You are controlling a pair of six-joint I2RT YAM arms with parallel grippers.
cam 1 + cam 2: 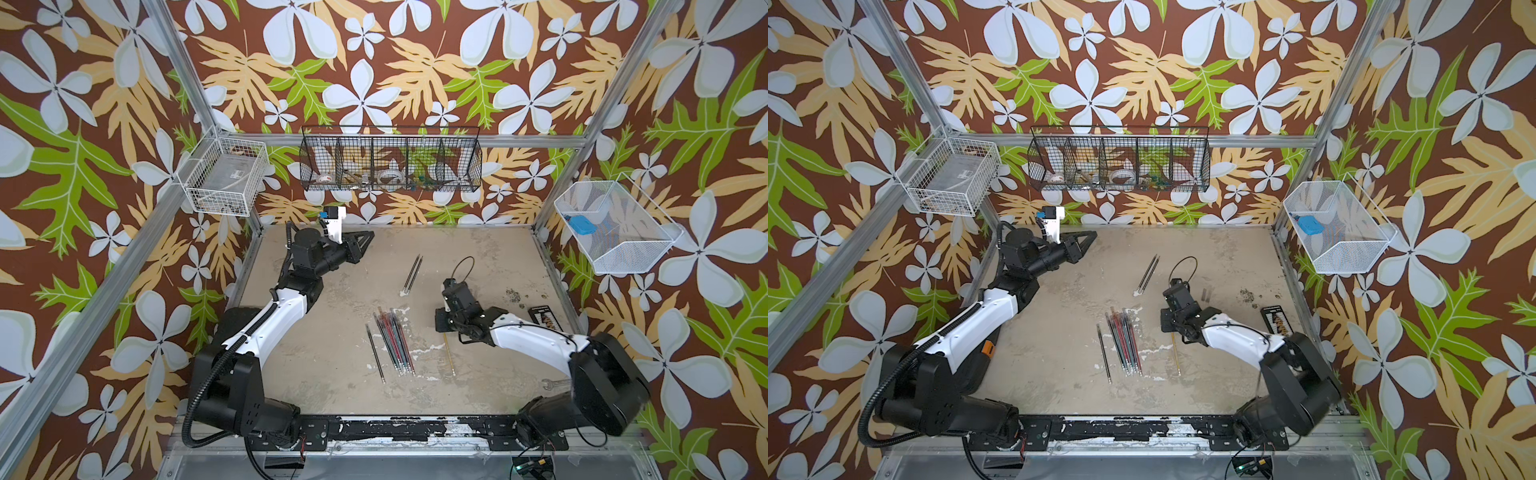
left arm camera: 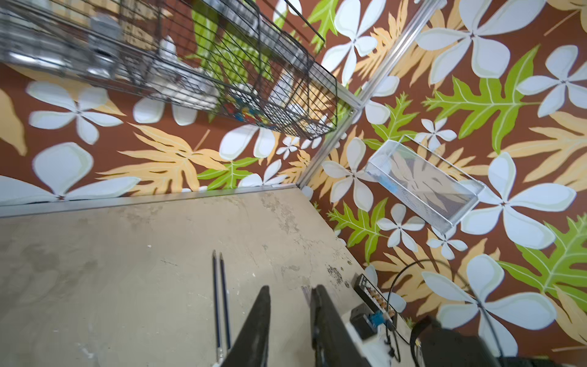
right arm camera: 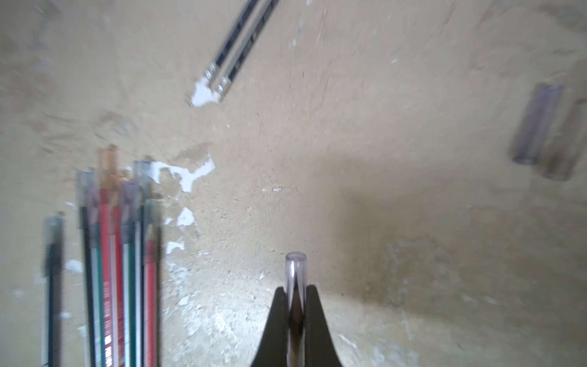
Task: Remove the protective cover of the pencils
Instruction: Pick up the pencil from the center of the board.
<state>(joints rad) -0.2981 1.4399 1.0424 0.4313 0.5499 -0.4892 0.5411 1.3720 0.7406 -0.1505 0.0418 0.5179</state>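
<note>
Right arm: I'm clamping the right gripper point(image 3: 293, 289) on the yellow pencil's point(image 1: 449, 357) protective cover point(image 3: 294, 267) | Left arm: left gripper point(image 2: 292, 287) hanging narrowly parted, empty | Advice: I'm planning a straight pull along the shaft.

Both top views look steeply down on the same whole desk point(image 1: 324, 332). The left wrist view looks past the left tool point(image 2: 292, 287) toward the walls point(image 2: 95, 136). The right wrist view hugs the desk just beyond the right tool point(image 3: 295, 288).

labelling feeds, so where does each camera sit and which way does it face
Top views: high in front, looking down on the table; left arm and right arm show.
Left wrist: raised at the back, faces the black basket; open left claw shows.
Right wrist: low over the table, facing the pencils; right claw shut on a protective cover.
Shared: all show the two dark pencils.
</note>
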